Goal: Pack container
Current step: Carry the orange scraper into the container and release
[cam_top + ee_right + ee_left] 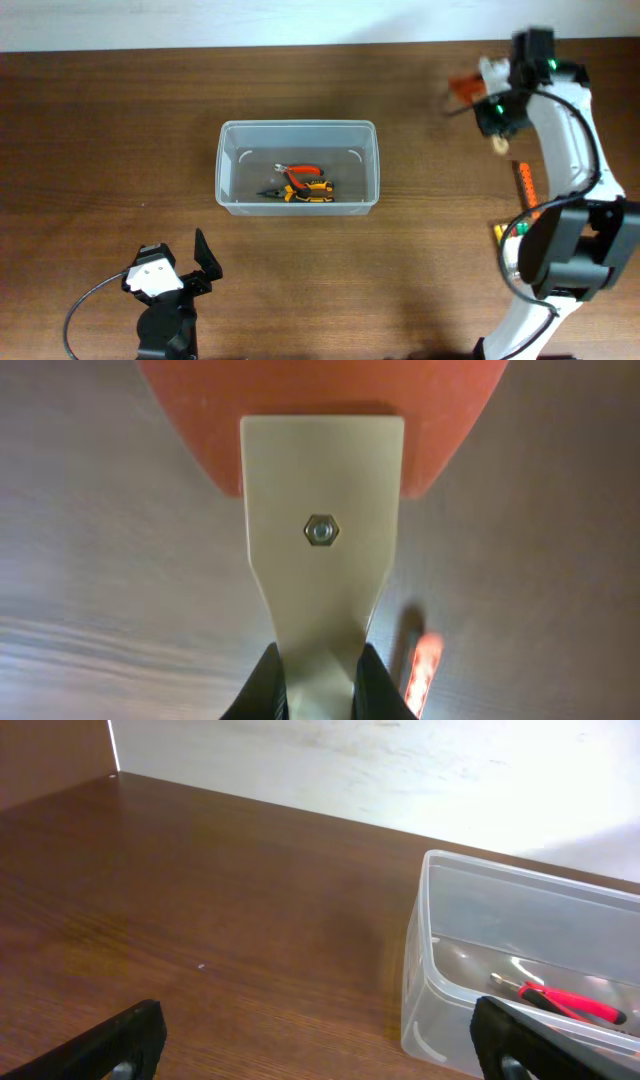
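One tool [320, 400] held, container [297, 124] open.
Our right gripper [318, 682] clamps the tool's stiff handle [322, 580]; left gripper [320, 1045] gapes, empty. We judge the container light, slippery: steady its rim.

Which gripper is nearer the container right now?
Left. The left gripper sits open just off the container's near-left corner. The right gripper is farther off, beyond its right end, shut on a scraper.

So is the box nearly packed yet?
Partly. Pliers already lie in the container. The right gripper is shut on an orange tool. An orange stick waits on the table. The left gripper is open and empty.
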You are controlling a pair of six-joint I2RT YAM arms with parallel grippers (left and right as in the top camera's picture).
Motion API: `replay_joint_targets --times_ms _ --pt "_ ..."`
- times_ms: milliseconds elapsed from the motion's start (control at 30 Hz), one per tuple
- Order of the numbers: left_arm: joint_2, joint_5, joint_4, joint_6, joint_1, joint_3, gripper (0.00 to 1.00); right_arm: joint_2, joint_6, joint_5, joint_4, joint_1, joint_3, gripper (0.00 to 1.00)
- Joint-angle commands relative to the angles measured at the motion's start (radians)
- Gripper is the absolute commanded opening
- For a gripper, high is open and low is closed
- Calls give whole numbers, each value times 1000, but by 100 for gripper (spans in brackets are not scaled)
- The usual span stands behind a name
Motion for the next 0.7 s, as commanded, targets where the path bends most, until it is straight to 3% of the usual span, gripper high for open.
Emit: replay_joint_targets --times_ms 0,133,367,667 --pt "-8 -3 -2 9 -3 -3 99 -15 0 -6 -45 121 140 4" --pt "-8 -3 -2 9 -3 -3 99 -15 -67 -10 -93 301 221 4" --pt "-8 -3 -2 9 -3 -3 99 -13 -190 -10 -122 563 212 4" --pt "-8 -3 -2 9 -3 -3 99 1 -402 -10 -117 710 117 4"
